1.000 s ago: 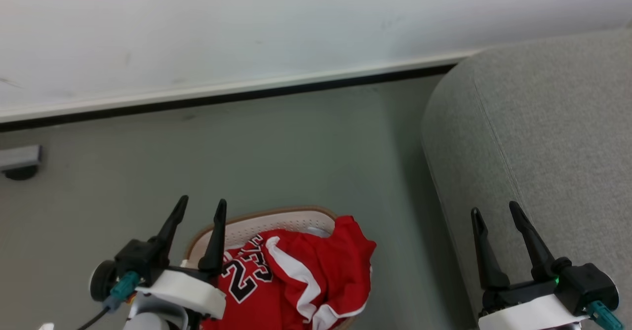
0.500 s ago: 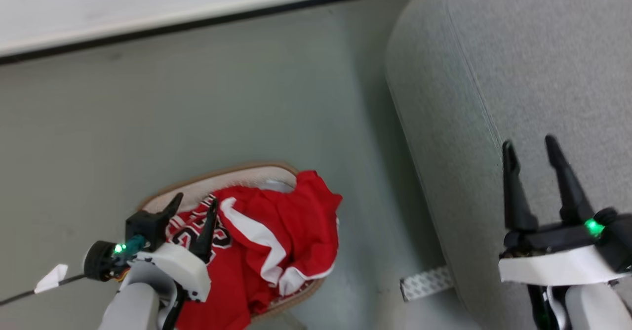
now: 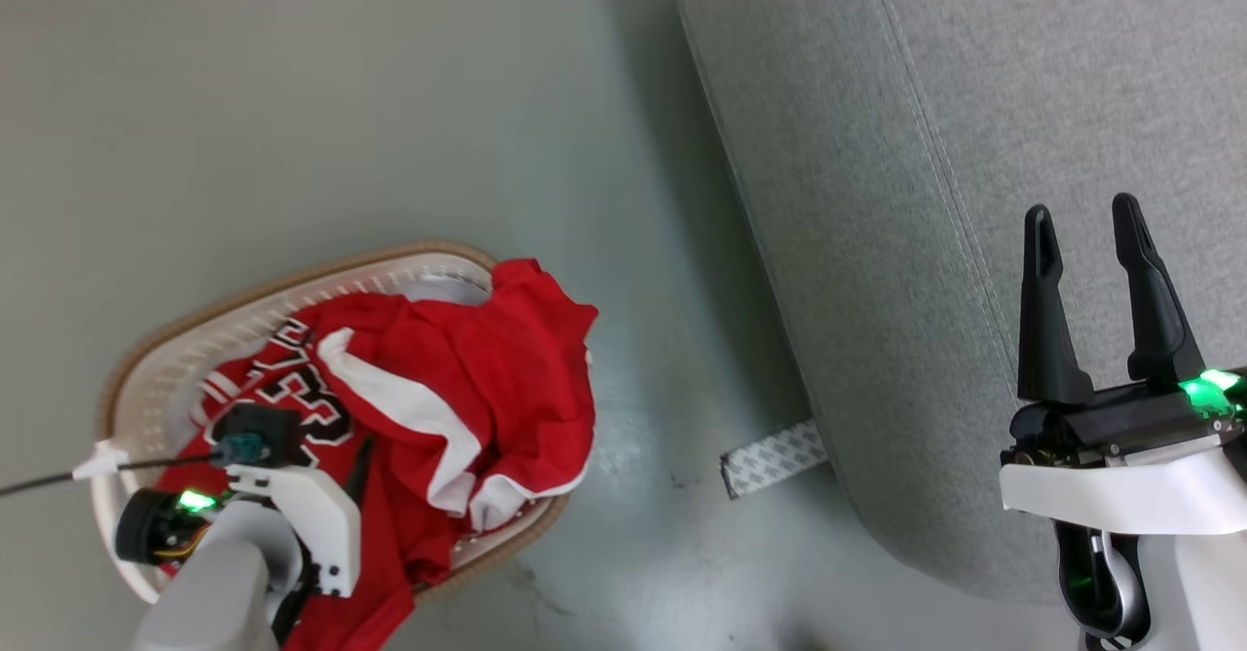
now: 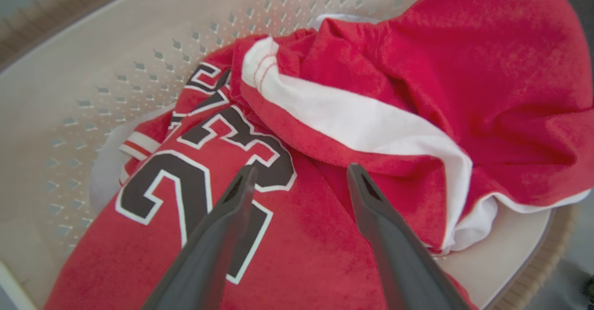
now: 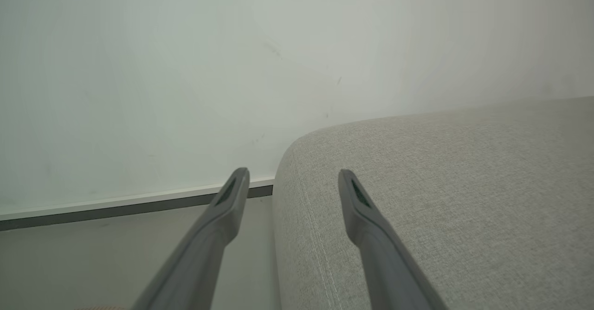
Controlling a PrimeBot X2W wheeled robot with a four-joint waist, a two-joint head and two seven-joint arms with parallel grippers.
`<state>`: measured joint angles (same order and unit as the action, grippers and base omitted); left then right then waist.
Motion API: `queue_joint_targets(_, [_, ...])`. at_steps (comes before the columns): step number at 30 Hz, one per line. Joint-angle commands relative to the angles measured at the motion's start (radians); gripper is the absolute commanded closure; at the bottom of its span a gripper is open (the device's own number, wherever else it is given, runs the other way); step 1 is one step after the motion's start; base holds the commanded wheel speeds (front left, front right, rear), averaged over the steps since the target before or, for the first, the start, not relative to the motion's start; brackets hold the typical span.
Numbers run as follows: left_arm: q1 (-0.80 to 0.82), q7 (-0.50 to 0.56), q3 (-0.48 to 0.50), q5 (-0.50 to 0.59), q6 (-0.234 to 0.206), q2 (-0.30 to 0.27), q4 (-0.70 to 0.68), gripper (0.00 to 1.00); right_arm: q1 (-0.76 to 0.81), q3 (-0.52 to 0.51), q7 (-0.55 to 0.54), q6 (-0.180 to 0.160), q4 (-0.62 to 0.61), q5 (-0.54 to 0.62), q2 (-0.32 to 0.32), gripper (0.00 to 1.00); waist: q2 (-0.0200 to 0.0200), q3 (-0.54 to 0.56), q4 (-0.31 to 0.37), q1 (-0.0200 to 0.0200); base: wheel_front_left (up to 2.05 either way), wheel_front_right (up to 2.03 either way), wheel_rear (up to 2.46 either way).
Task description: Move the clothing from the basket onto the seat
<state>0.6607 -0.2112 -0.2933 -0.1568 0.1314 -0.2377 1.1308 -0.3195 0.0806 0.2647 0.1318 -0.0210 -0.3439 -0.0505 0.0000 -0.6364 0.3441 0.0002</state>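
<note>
A round white basket (image 3: 146, 388) with a brown rim sits on the grey floor (image 3: 292, 95) at the lower left of the head view. The red jersey (image 3: 487, 359) lies bunched up inside it, not on the sofa. One red fold hangs over the rim on the right side, and another bit spills over the rim at the bottom of the frame. In the left wrist view the black and white number "23" (image 4: 204, 171) shows in the middle, with a wide white stripe of trim running to the right of it. A small bit of white cloth (image 4: 343, 18) peeks out at the top, behind the red. The left gripper (image 4: 299, 173) points down into the basket with its two dark fingers spread apart and nothing between them; the tips are right by the number, but I cannot tell if they touch the cloth. The big grey sofa (image 3: 877, 144) takes up the right side of the head view, near the basket but not touching it. A small patterned strip (image 3: 774, 456) lies on the floor at its edge. The right gripper (image 3: 1081, 208) is at the lower right, over the sofa – it is wide open and holds nothing. In the right wrist view its fingers point at the sofa's rounded edge, with a pale wall (image 5: 185, 68) behind
</note>
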Motion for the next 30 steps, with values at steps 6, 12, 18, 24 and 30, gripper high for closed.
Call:
queue_joint_targets(6, [0.07, 0.089, -0.004, -0.02, -0.01, -0.02, 0.111, 0.0, -0.031, 0.015, -0.001, -0.002, -0.017, -0.027, 0.0, 0.0, 0.0, -0.085, 0.053, -0.0002, 0.0, 0.0, 0.0])
queue_joint_targets(12, [0.111, 0.171, -0.02, -0.008, -0.035, -0.044, 0.143, 0.0, -0.05, 0.039, -0.001, -0.002, -0.027, -0.053, 0.0, 0.0, 0.0, -0.136, 0.083, -0.0002, 0.0, 0.0, 0.0])
queue_joint_targets(18, [0.127, 0.231, -0.032, -0.017, -0.043, -0.067, 0.154, 0.0, -0.05, 0.052, -0.001, -0.002, -0.032, -0.063, 0.0, 0.0, 0.0, -0.16, 0.105, -0.0002, 0.0, 0.0, 0.0])
queue_joint_targets(24, [0.123, 0.201, -0.029, -0.031, -0.04, -0.068, 0.156, 1.0, -0.045, 0.047, -0.001, -0.002, -0.024, -0.063, 0.0, 0.0, 0.0, -0.149, 0.106, -0.0002, 0.0, 0.0, 0.0])
queue_joint_targets(30, [0.115, 0.174, -0.023, -0.052, -0.039, -0.046, 0.156, 1.0, -0.051, 0.042, -0.001, -0.002, -0.012, -0.043, 0.0, 0.0, 0.0, -0.115, 0.086, -0.0002, 0.0, 0.0, 0.0])
